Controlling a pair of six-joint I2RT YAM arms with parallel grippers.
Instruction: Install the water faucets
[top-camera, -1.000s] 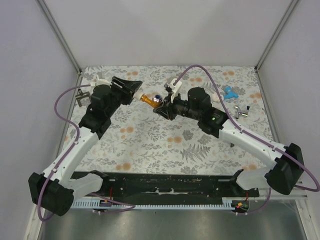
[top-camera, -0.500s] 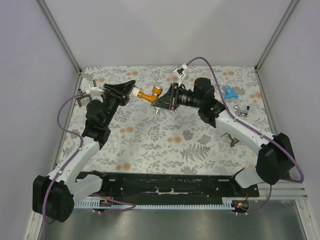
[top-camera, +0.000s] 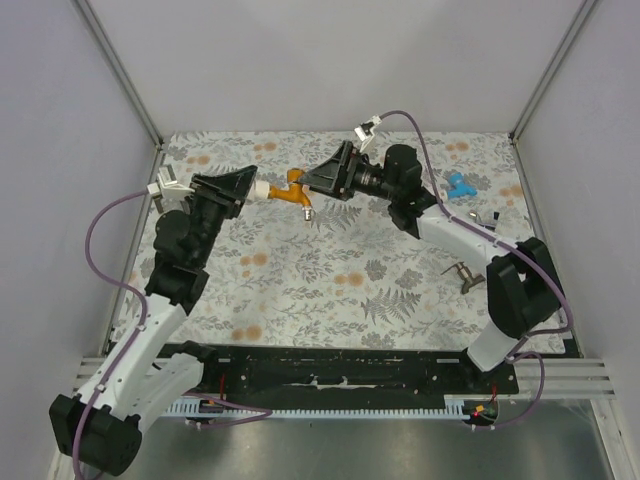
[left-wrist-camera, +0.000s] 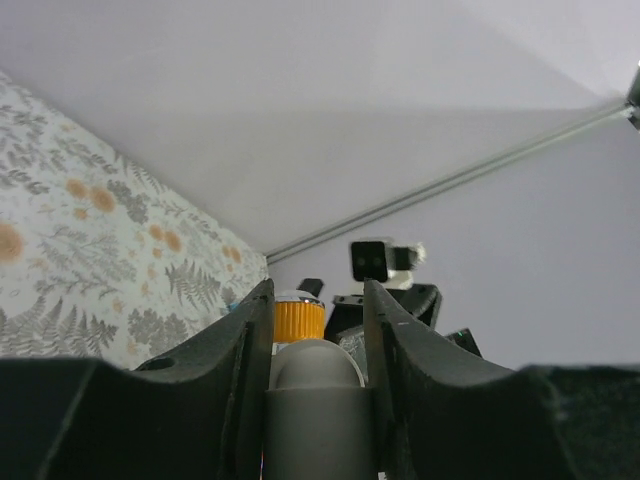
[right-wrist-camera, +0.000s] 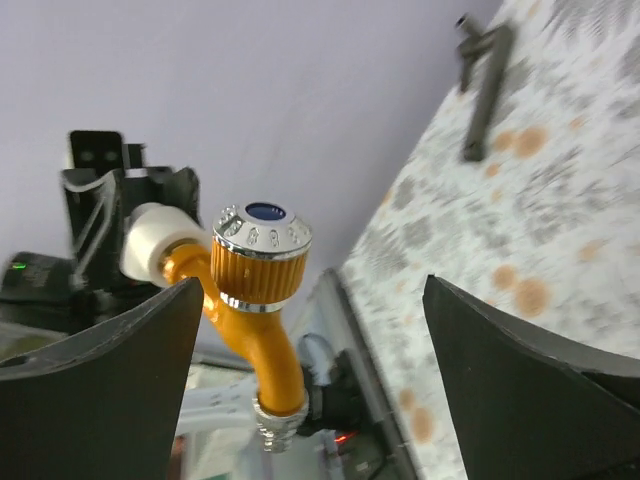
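My left hand (top-camera: 250, 190): clenched on the white end fitting (top-camera: 263, 190) of the orange tap (top-camera: 292, 191), one finger on either side of it; my wrist view shows the fitting wedged between both fingers.
My right hand (top-camera: 314, 181): released, fingers spread wide; the tap's knob (right-wrist-camera: 262, 235) sits between them and touches neither.
Orange tap: held up in the air over the far middle of the counter (top-camera: 330, 290), between my two hands; the knob has a blue cap and the spout ends in a silver tip.
Blue tap (top-camera: 459, 183): lying at the far right of the counter, well apart from both hands.
Lever handle (top-camera: 463, 272): dark and angled, lying on the right side of the counter beside my right arm.
Counter: covered with a flower-and-fern pattern.
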